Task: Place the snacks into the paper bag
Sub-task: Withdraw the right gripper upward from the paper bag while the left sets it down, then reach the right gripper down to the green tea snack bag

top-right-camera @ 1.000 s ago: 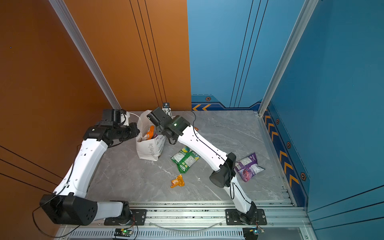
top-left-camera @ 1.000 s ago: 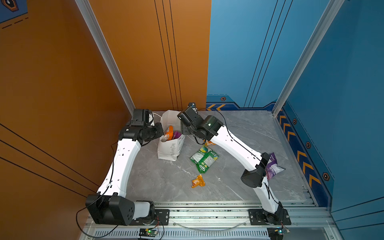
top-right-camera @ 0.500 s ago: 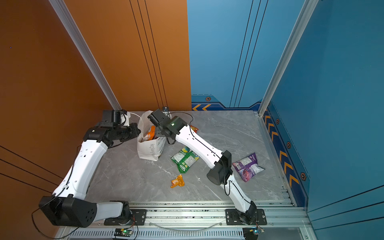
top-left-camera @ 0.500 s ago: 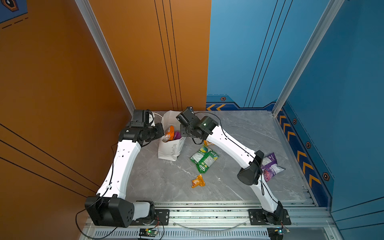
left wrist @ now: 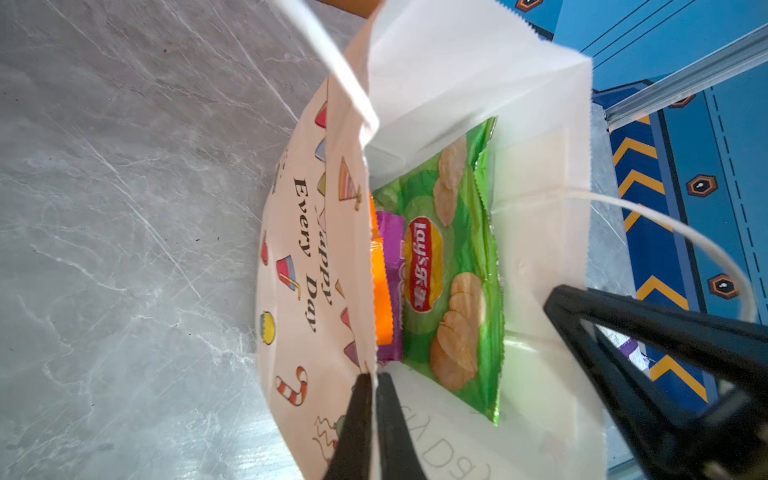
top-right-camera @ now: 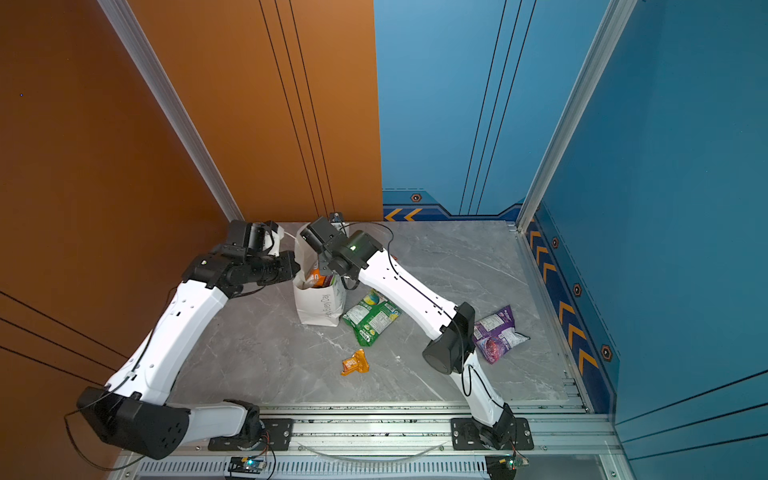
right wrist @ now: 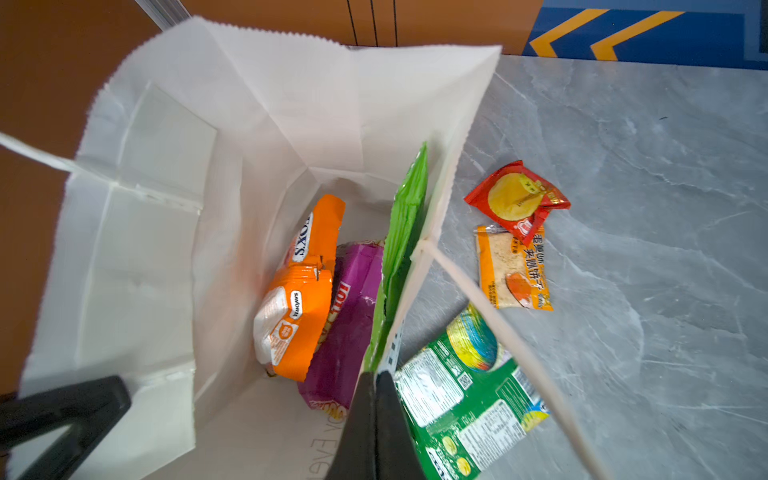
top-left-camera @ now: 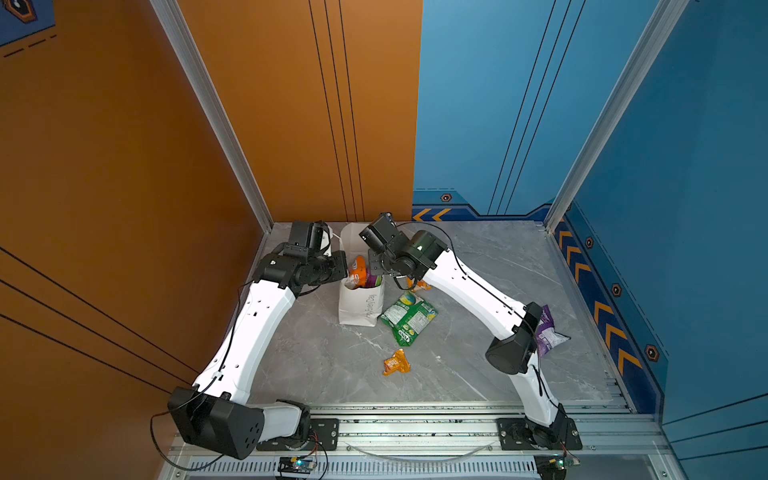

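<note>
The white paper bag (top-left-camera: 360,303) (top-right-camera: 320,307) stands open at the back of the table. My left gripper (left wrist: 374,376) is shut on its printed side rim. My right gripper (right wrist: 376,374) is shut on the opposite rim, right beside the green Lay's packet (right wrist: 403,232) inside. An orange Fox's packet (right wrist: 303,299) and a purple packet (right wrist: 349,324) also lie in the bag (right wrist: 166,208). Outside it lie a green-white bag (top-left-camera: 409,318) (top-right-camera: 371,318), a small orange packet (top-left-camera: 396,363), a purple grape bag (top-right-camera: 496,334), a red packet (right wrist: 515,199) and an orange biscuit packet (right wrist: 513,270).
Orange and blue walls close in the grey marble table (top-left-camera: 478,270) at the back and sides. The right arm's elbow (top-left-camera: 511,353) hangs just in front of the purple grape bag. A metal rail (top-left-camera: 415,432) runs along the front edge.
My right gripper has shut on the bag's rim, and its arm has sunk a little. The left gripper keeps its hold on the other rim.
</note>
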You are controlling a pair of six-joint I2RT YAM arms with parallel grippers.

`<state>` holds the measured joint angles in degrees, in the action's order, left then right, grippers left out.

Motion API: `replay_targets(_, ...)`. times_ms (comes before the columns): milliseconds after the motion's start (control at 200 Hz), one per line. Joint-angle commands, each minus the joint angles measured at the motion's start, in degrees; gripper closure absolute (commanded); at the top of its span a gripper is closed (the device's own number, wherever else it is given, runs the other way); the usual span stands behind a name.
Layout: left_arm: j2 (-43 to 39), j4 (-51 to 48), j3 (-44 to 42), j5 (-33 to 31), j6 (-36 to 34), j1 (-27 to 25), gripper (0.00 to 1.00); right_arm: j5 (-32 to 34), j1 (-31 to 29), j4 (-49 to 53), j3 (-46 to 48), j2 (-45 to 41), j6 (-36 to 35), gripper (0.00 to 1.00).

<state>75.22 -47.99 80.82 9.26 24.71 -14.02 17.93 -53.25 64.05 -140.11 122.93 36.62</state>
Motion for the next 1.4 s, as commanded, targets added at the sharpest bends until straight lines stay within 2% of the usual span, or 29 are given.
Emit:
replay_targets(0, -0.16, 2.56, 2.70, -0.44, 0.43, -1.67, 1.00, 2.04, 0.70, -0.02, 2.56, -5.77, -1.03, 1.00)
replay_targets(240, -0.41, 3.45, 0.12, -0.70, -2.01, -2.02, 1.00, 0.85, 0.61, -1.80, 6.02, -6.67, -0.41, 1.00)
replay_targets(360, -0.59, 3.85, -0.72, -0.87, -2.90, -1.73, 1.00, 0.19, 0.52, -2.65, 5.86, -6.90, -0.75, 0.89)
replay_targets(506, -0.93, 4.72, -1.61, -0.61, -3.18, -1.23, 1.00, -0.35, 0.35, -3.39, 5.84, -8.20, -2.09, 0.60)
replay_targets(671, -0.61, 5.36, -2.41, 0.52, -3.00, -0.52, 1.00, -0.91, 0.08, -3.62, 5.99, -10.72, -3.63, 0.38)
replay_targets(846, -1.01, 6.63, -3.23, 1.70, -3.11, -0.48, 1.00, -3.17, -0.75, -5.59, 6.81, -14.10, -7.60, 0.26)
replay_targets(996, -1.02, 7.32, -3.47, 2.81, -3.95, -0.44, 1.00, -3.68, -2.47, -8.05, 8.92, -18.37, -11.58, 0.23)
replay_targets(1211, -0.95, 7.38, -3.56, 3.15, -4.66, -0.45, 1.00, -0.07, -6.14, -16.98, 23.35, -30.29, -20.69, 0.22)
replay_targets(1392, -1.21, 7.91, -4.08, 3.23, -4.75, -0.43, 1.00, 7.99, -8.32, -29.20, 47.75, -44.72, -27.80, 0.23)
